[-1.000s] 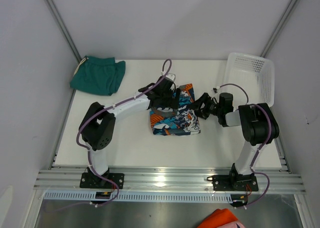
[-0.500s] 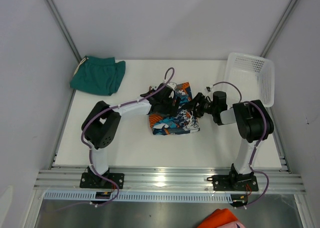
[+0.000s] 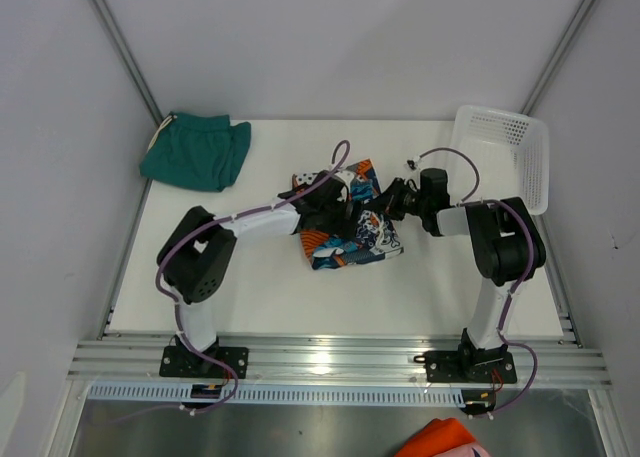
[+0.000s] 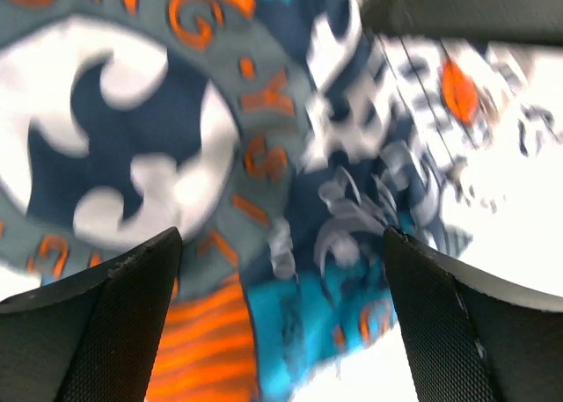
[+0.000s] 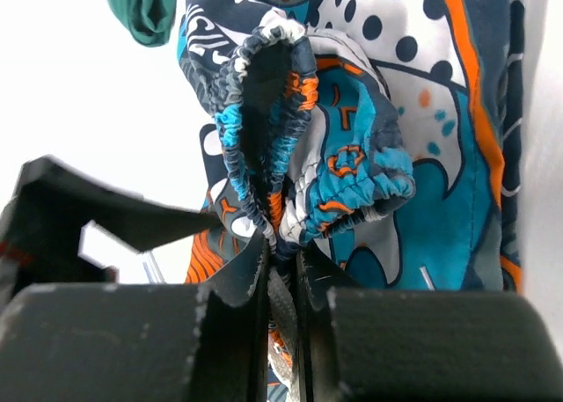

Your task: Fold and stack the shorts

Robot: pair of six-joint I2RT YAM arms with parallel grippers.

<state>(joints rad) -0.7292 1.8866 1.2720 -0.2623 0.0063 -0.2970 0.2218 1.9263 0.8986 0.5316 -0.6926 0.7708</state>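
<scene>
My right claw (image 5: 281,266) pinches the printed shorts (image 3: 352,239) by the waistband (image 5: 264,94); left claw (image 4: 281,244) hangs released above them; I'd fold across slowly, fabric taut

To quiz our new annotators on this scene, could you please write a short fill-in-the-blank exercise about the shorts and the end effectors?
1. The right end effector is ____ on the elastic waistband of the printed shorts.
2. The left end effector hangs over them with its jaws ____.
3. The green shorts lie at the far ____ corner of the table.
Missing words: shut; open; left.
</scene>
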